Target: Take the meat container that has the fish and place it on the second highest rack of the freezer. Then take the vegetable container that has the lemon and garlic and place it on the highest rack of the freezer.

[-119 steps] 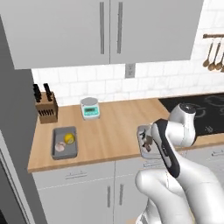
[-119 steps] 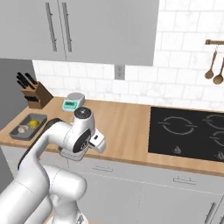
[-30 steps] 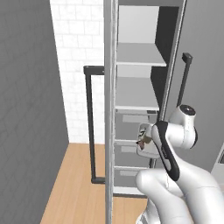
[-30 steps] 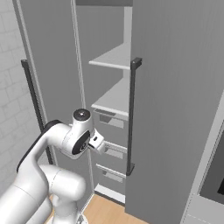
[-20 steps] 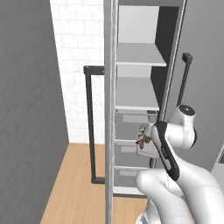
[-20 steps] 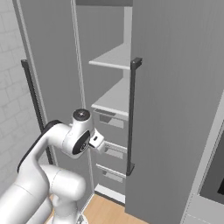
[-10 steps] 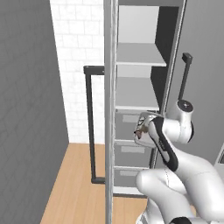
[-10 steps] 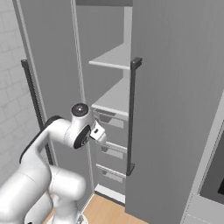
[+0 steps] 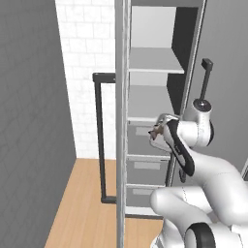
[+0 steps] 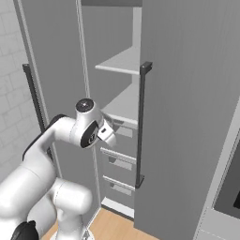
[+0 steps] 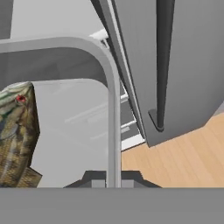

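My gripper (image 11: pixel 113 177) is shut on the rim of the grey meat container (image 11: pixel 112 105). The brown-grey fish (image 11: pixel 17 131) lies inside it. In the left base view the gripper (image 9: pixel 161 131) holds the container (image 9: pixel 155 131) in front of the open freezer (image 9: pixel 181 58), just below the lower light-grey shelf (image 9: pixel 147 104). A higher shelf (image 9: pixel 155 60) sits above that. From the right side the gripper (image 10: pixel 105 130) stands level with the top drawer. The vegetable container with the lemon and garlic is out of view.
The freezer's open door edge (image 9: pixel 121 145) stands left of the arm, with its black bar handle (image 9: pixel 99 135) beyond. Another grey door with a long black handle (image 10: pixel 140 122) is close on the right. Grey drawers (image 9: pixel 145 167) fill the lower freezer. Wood floor (image 9: pixel 82 203) lies below.
The arm has raised the container from mid-drawer height to just under the lower shelf and brought it closer to the freezer. The base has not moved.
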Motion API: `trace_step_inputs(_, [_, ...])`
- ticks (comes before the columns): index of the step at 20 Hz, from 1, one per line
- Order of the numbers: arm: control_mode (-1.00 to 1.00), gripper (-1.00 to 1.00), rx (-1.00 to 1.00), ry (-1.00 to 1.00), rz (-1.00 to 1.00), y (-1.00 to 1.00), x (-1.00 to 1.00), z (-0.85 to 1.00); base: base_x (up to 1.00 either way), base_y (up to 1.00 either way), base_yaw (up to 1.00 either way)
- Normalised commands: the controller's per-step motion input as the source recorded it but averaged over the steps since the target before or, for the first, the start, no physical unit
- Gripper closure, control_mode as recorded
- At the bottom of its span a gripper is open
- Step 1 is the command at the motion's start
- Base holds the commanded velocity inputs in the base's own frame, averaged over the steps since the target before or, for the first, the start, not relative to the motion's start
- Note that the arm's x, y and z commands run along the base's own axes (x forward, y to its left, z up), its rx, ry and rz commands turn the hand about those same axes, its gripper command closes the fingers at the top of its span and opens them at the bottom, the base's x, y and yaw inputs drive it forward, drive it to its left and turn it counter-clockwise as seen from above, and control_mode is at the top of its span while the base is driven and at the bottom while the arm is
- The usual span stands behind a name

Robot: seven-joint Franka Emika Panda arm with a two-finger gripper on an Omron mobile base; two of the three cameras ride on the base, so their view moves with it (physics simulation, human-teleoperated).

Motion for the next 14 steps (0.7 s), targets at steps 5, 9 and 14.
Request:
trace_step_inputs(5, [-1.00, 1.00, 0.00, -0.10, -0.07, 0.00, 0.17, 0.00, 0.00, 0.00, 0.00])
trace_step_inputs(9, [-1.00, 1.00, 0.00, -0.13, -0.02, 0.00, 0.13, 0.00, 0.00, 0.00, 0.00])
trace_step_inputs(14, [-1.00, 1.00, 0.00, -0.04, -0.07, 0.00, 0.03, 0.00, 0.00, 0.00, 0.00])
